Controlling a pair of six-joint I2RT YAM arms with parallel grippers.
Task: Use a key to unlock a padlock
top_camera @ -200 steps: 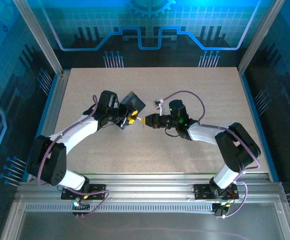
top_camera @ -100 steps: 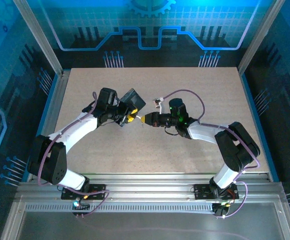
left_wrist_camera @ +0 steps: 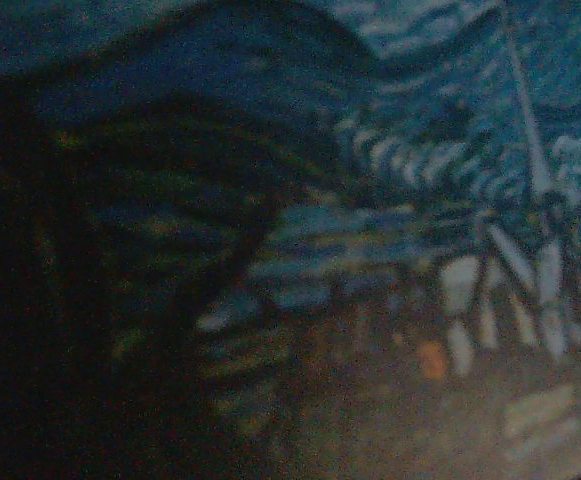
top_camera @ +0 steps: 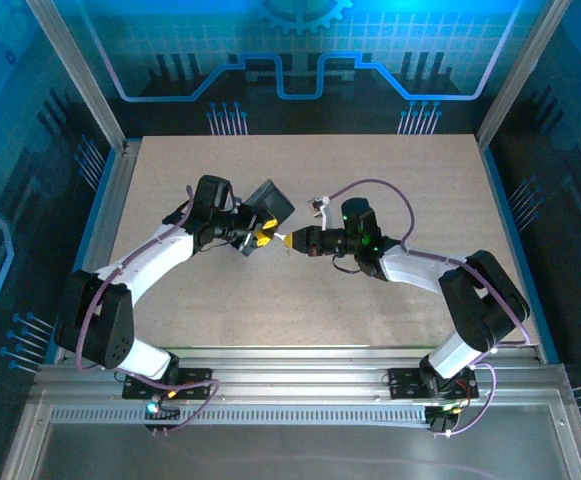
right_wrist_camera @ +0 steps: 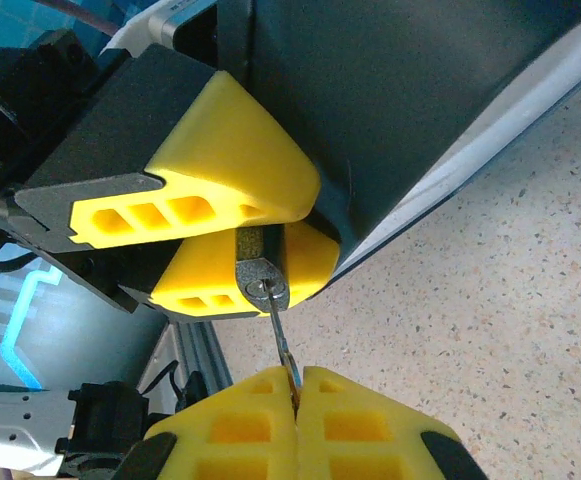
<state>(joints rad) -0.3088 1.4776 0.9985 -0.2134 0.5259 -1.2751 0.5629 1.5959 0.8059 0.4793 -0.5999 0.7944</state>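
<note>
Right arm's elbow had swung a touch outward and back toward the near rail over the last second, while the left gripper (top_camera: 260,238) and right gripper (top_camera: 292,241) stayed nose to nose, a little left of centre on the bench (top_camera: 400,180).

Closest to the right wrist camera, the right gripper had its jaws clenched on the key (right_wrist_camera: 279,335). The yellow pads (right_wrist_camera: 240,430) were pressed flat together, the key's head was buried between them, and just the thin shaft showed. That shaft ran up, slightly tilted, and its tip sat in the keyhole on the near face of the padlock (right_wrist_camera: 260,268).

Beyond it, the left gripper's jaws were grasping the padlock, the small grey body pinched between two yellow fingers (right_wrist_camera: 220,150). The shackle was hidden behind them, so locked or sprung, I couldn't tell. Any stamp on the lock was too small to read.

Right behind those fingers came the tin (right_wrist_camera: 400,90), a dark tilted slab with a pale rim, cut off by the frame. In the left wrist view, pressed up close, its painted face was a blur of blue swirling strokes. From above, key and padlock were no more than a pale speck between the two grippers.
</note>
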